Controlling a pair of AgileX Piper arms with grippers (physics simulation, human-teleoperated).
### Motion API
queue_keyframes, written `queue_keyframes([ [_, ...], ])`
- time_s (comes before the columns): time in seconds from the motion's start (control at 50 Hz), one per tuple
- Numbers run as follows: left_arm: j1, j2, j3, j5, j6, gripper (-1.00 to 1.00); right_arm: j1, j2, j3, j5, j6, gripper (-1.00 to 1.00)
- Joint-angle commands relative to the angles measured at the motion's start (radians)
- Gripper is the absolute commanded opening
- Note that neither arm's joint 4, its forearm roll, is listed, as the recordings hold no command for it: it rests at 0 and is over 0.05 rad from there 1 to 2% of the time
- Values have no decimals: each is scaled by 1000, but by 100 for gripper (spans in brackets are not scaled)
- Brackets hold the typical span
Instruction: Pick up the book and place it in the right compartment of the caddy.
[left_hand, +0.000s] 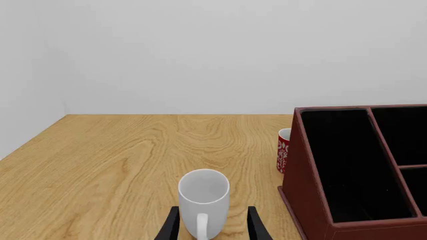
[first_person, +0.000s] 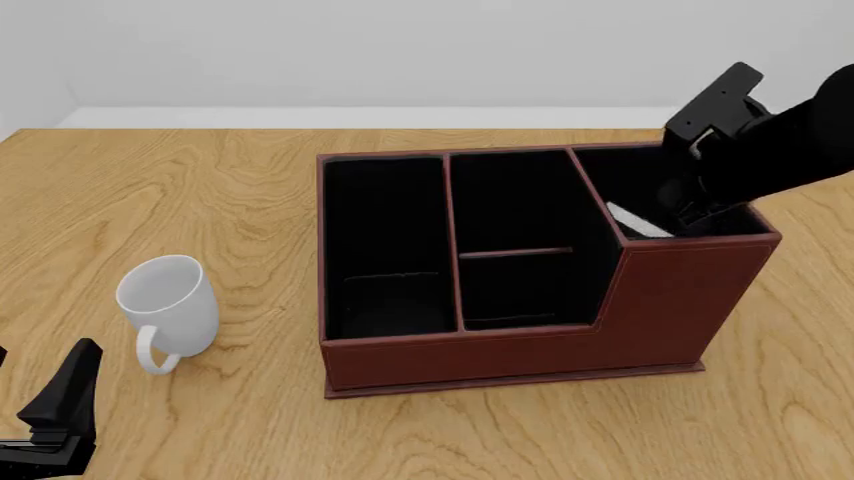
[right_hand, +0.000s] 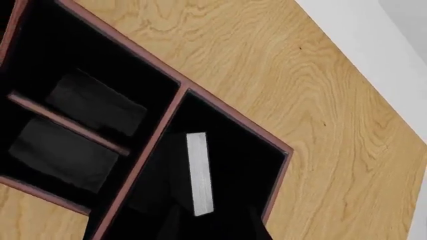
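The black book with white page edges (right_hand: 199, 172) stands tilted inside the right compartment (right_hand: 243, 165) of the reddish-brown caddy (first_person: 534, 350). In the front view only a sliver of its pages (first_person: 638, 222) shows above the tall wall. My right gripper (right_hand: 213, 214) hangs over that compartment (first_person: 647, 185) with its fingers spread on either side of the book's near end, not pressing it. It also shows in the front view (first_person: 694, 205). My left gripper (first_person: 60, 400) is open and empty at the near left of the table.
A white mug (first_person: 167, 310) stands left of the caddy, just ahead of my left gripper (left_hand: 212, 215), handle toward it. A red patterned cup (left_hand: 284, 150) stands beyond the caddy's left wall (left_hand: 307, 190). The caddy's left and middle sections hold nothing.
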Motion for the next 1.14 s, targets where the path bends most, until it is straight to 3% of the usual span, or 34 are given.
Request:
queue_keyframes([
  [0.02,0,0,0,0,0,100,15,-68,0,27,-29,100],
  [0.22,0,0,0,0,0,100,61,-199,55,23,-47,100],
  [0.24,0,0,0,0,0,100,54,-215,73,10,-70,100],
  [0.4,0,0,0,0,0,100,70,-333,150,-37,-87,100],
  [0.54,0,0,0,0,0,100,51,-432,209,-121,-87,100],
  [0.56,0,0,0,0,0,100,53,-445,213,-135,-66,100],
  [0.58,0,0,0,0,0,100,24,-460,249,-179,-96,100],
  [0.62,0,0,0,0,0,100,-14,-481,268,-239,-96,100],
  [0.66,0,0,0,0,0,100,-3,-510,277,-251,-69,100],
  [0.7,0,0,0,0,0,100,-1,-550,330,-285,-107,100],
  [0.72,0,0,0,0,0,100,1,-564,318,-289,-59,100],
  [0.76,0,0,0,0,0,100,6,-618,371,-323,-111,100],
  [0.78,0,0,0,0,0,100,8,-615,339,-302,-49,100],
  [0.8,0,0,0,0,0,100,-1,-630,365,-318,-81,100],
  [0.86,0,0,0,0,0,100,-15,-642,386,-331,-78,100],
  [0.9,0,0,0,0,0,100,-15,-673,377,-335,-28,100],
  [0.92,0,0,0,0,0,100,-12,-701,414,-354,-72,100],
  [0.98,0,0,0,0,0,100,-31,-765,464,-399,-83,100],
  [1.0,0,0,0,0,0,100,-27,-774,436,-380,-13,100],
  [1.04,0,0,0,0,0,100,-27,-788,452,-384,-31,100],
  [1.06,0,0,0,0,0,100,-30,-810,443,-384,5,100],
  [1.1,0,0,0,0,0,100,-11,-890,485,-402,6,100],
  [1.12,0,0,0,0,0,100,-8,-916,515,-423,-31,100],
  [1.14,0,0,0,0,0,100,-8,-916,516,-423,-31,100],
])
